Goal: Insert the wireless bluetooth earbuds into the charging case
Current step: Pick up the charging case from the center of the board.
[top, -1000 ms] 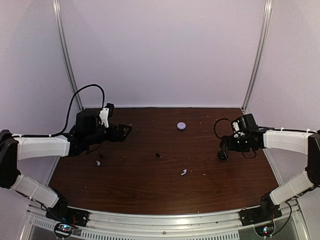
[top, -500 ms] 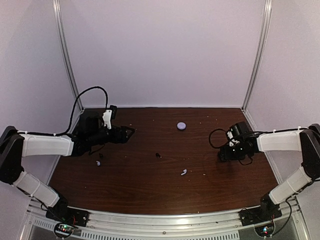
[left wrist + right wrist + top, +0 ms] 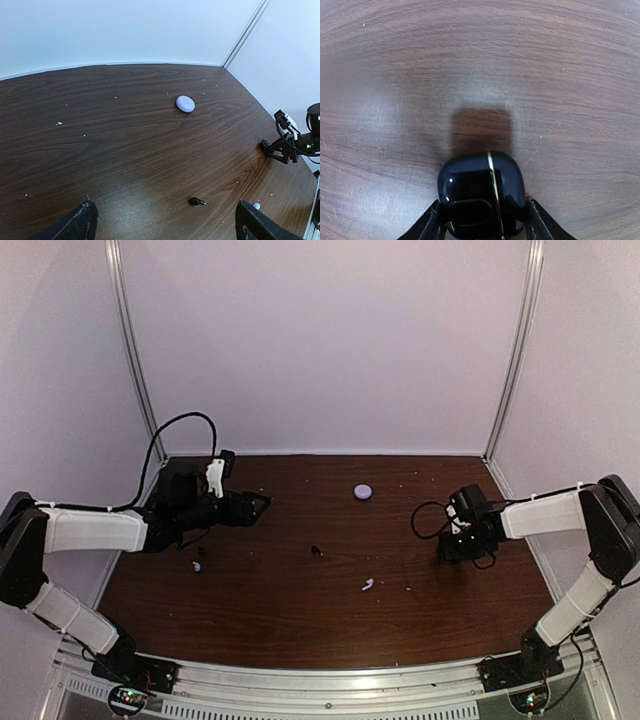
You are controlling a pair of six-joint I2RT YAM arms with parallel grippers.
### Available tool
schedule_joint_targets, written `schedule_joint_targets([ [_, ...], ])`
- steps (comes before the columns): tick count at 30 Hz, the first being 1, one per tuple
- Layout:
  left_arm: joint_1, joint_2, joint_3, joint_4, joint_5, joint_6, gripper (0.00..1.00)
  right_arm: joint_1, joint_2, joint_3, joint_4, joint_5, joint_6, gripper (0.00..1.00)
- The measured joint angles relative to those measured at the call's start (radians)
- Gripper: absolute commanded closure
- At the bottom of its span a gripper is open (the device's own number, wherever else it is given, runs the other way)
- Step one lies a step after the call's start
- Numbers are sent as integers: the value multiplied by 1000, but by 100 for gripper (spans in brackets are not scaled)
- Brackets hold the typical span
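The table [image 3: 300, 610] is dark brown wood, and everything else stands on it or above it. The left arm [image 3: 90, 530] reaches in from the left side. The right arm [image 3: 545, 515] reaches in from the right side.

The left gripper [image 3: 255, 505] hangs above the left part of the table. In the left wrist view its 2 fingers [image 3: 75, 227] stand wide apart and there is nothing between them. The right gripper [image 3: 452, 548] is low at the right part of the table. In the right wrist view its fingers [image 3: 432, 222] touch both sides of a glossy black object [image 3: 482, 192] with a thin gold line, so it has this object in its grip.

The case [image 3: 363, 492] is closed and is in the grip of the right gripper, low at the right part of the table. The 2 pale earbuds lie on the bare wood, well apart from each other. The middle earbud [image 3: 367, 584] is nearer to the arm bases than the case. The left earbud [image 3: 198, 565] lies near the left arm. A black earbud [image 3: 317, 551] lies between them.
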Motion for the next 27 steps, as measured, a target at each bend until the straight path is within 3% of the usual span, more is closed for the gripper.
schedule_joint_targets([
  [2,0,3,3,0,1,0,2,2,12,12,1,4,-8,30],
  [4,0,10,6,0,7,0,2,2,17,18,0,8,-16,28],
  [15,-2,45,21,0,42,0,2,3,29,35,3,5,-47,61],
  [21,-2,47,37,-9,71,-1,5,74,-30,34,11,-3,-82,62],
  [27,-2,48,55,-7,156,-35,14,279,-128,89,60,-26,-187,63],
])
